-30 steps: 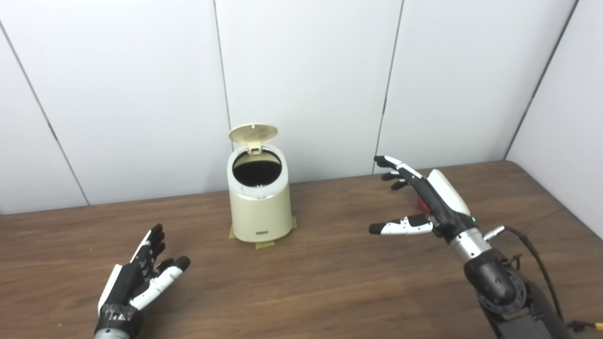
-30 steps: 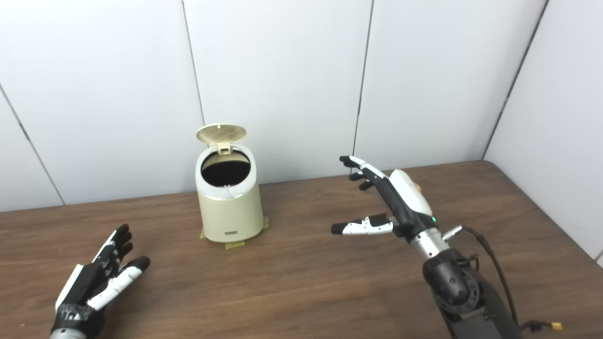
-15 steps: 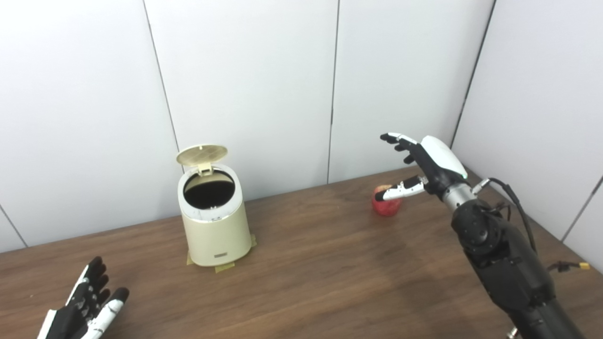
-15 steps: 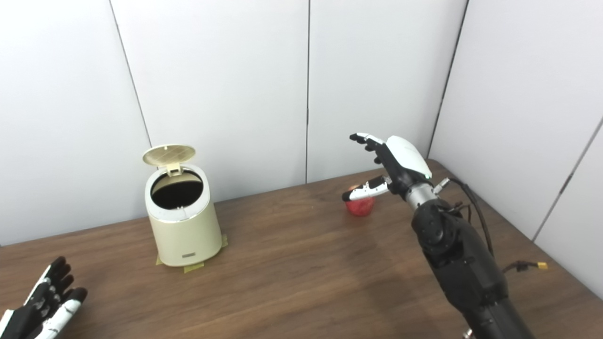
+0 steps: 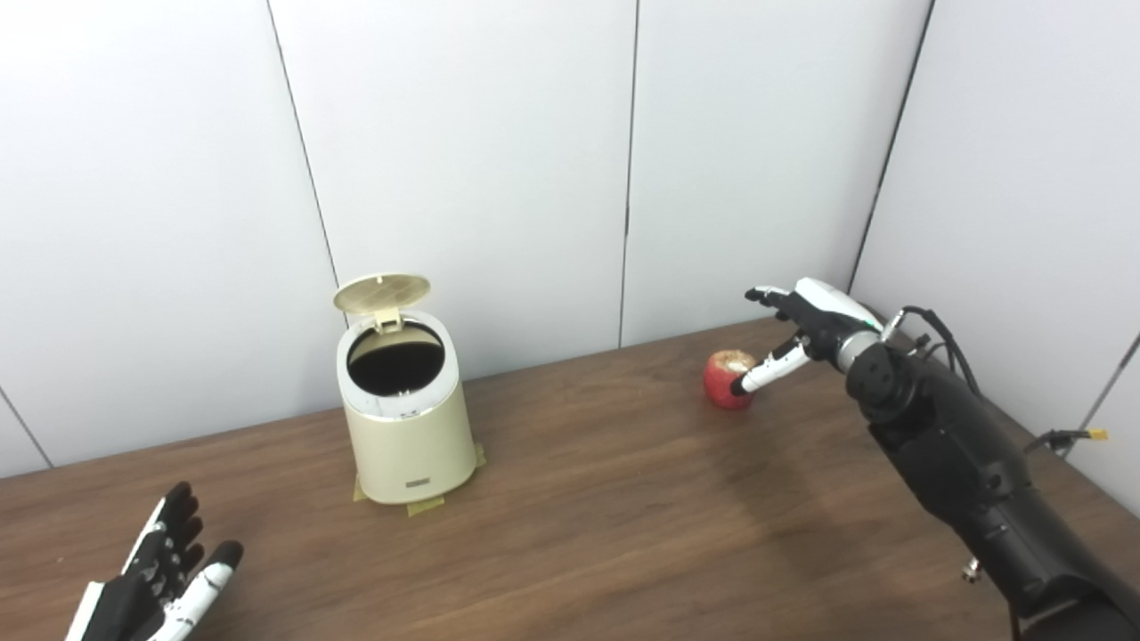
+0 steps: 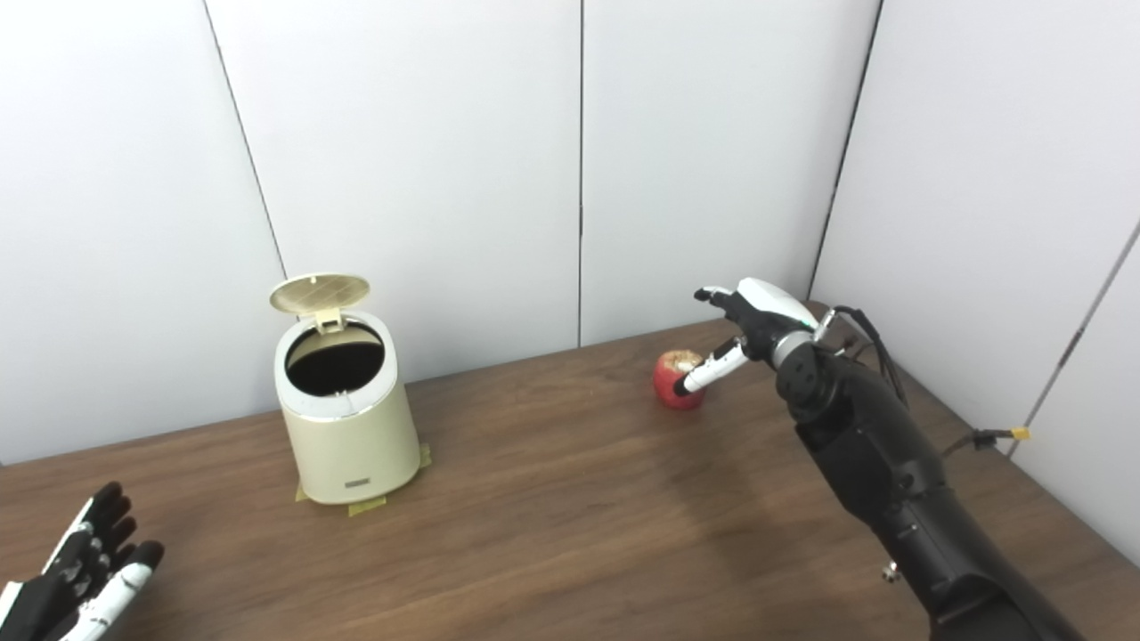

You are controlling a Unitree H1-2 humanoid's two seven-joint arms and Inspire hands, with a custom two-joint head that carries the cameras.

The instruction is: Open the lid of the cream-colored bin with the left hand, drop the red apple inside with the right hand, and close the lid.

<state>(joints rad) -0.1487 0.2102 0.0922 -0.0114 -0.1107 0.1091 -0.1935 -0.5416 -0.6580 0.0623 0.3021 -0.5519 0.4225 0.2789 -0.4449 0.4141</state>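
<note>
Left eye view and right eye view alike leave the inside of the cream-colored bin (image 5: pixel 407 418) as a dark hollow, so that nothing of its contents can be made out. The left hand (image 5: pixel 151 592) is cut off by the bottom edge of both pictures; only its fingers and part of the palm are seen, spread apart and holding nothing, low over the near left of the table (image 5: pixel 579 525), well apart from the bin. The far side of the red apple (image 5: pixel 728 379) is hidden from view, and whether the thumb tip actually touches the fruit cannot be told.

The apple is seen resting on the table near the far right, by the corner where the white wall panels (image 5: pixel 463 160) meet. Its top shows a pale, brownish patch. The right hand (image 5: pixel 806 325) is held just beside and above it, fingers spread and curved over the fruit, the thumb stretched down across its near right side; nothing is gripped. A cable (image 5: pixel 926 325) is looped at the wrist, and a small yellow connector (image 5: pixel 1094 434) is seen beyond the forearm.

The bin stands upright toward the back left of the table, on tabs of yellowish tape (image 5: pixel 424 506) showing at its base. Its lid (image 5: pixel 382 292) is raised on the rear hinge, tilted back, the mouth left open.
</note>
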